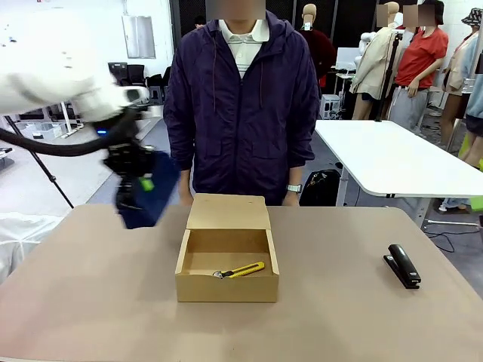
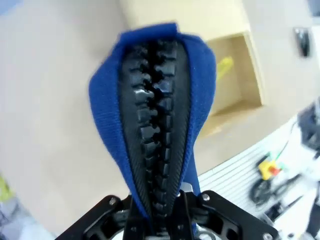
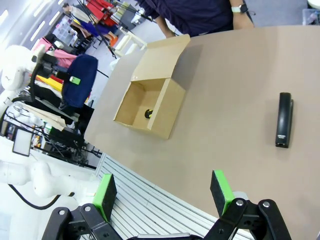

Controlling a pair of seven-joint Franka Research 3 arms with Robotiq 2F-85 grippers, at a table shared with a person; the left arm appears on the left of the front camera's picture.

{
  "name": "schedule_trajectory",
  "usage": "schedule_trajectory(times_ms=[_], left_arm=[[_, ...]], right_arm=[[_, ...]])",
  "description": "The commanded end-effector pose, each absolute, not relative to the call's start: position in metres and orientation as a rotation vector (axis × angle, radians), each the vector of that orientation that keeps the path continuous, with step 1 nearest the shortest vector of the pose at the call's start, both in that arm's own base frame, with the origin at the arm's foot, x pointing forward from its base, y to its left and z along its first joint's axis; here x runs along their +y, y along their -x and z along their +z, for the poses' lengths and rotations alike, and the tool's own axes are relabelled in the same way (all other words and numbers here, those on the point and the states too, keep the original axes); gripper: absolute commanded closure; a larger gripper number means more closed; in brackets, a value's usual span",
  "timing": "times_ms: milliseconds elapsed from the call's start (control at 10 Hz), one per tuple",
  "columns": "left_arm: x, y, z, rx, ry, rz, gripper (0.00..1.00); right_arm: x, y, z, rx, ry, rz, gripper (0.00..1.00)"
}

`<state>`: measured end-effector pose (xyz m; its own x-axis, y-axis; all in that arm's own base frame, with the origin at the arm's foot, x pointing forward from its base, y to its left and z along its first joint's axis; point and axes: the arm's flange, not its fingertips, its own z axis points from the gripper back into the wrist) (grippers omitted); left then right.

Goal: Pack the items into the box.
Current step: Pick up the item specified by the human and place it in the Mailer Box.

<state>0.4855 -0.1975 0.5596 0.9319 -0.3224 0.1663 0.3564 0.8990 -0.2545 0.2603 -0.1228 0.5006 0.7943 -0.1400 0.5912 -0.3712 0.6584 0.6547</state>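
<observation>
Three items, one box.

Front view: the low brown cardboard box (image 1: pixel 226 287) sits in the middle of the pale brown table (image 1: pixel 355 324), its flap lid hinged back toward twelve o'clock so the cavity is free for loading. The slim yellow utility knife with black end (image 1: pixel 243 270) lies flat on the box floor, already packed. At ten o'clock of the box, the left gripper (image 1: pixel 136 188) hangs above the table, pinching the navy-blue soft zippered pouch (image 1: pixel 160 194). It is lifted, I judge, to clear the box wall. The black stapler (image 1: pixel 402 265) is at three o'clock, well apart and still to be packed.

Left wrist view: the pouch's zip edge is clamped between the jaws, with the box at one o'clock beyond it.

Right wrist view: the right gripper (image 3: pixel 162 189) is empty, green pads (image 3: pixel 105 192) spread wide. It hovers off the table's near edge — likely leaving the left arm room.
</observation>
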Motion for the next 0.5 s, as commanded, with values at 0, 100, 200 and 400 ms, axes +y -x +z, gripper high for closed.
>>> schedule_trajectory(times_ms=[0,100,200,400], left_arm=[[-0.238,-0.511,0.55,-0.055,0.396,-1.432,1.0],[-0.263,-0.514,0.545,-0.072,0.343,-1.616,1.0],[-0.284,-0.516,0.538,-0.116,0.252,-1.728,1.0],[-0.312,-0.505,0.527,-0.099,0.093,-1.929,1.0]], right_arm=[[-0.121,-0.26,0.502,-0.669,-0.873,0.133,0.0],[-0.121,-0.26,0.502,-0.669,-0.873,0.133,0.0],[-0.121,-0.26,0.502,-0.669,-0.873,0.133,0.0],[-0.121,-0.26,0.502,-0.669,-0.873,0.133,0.0]])
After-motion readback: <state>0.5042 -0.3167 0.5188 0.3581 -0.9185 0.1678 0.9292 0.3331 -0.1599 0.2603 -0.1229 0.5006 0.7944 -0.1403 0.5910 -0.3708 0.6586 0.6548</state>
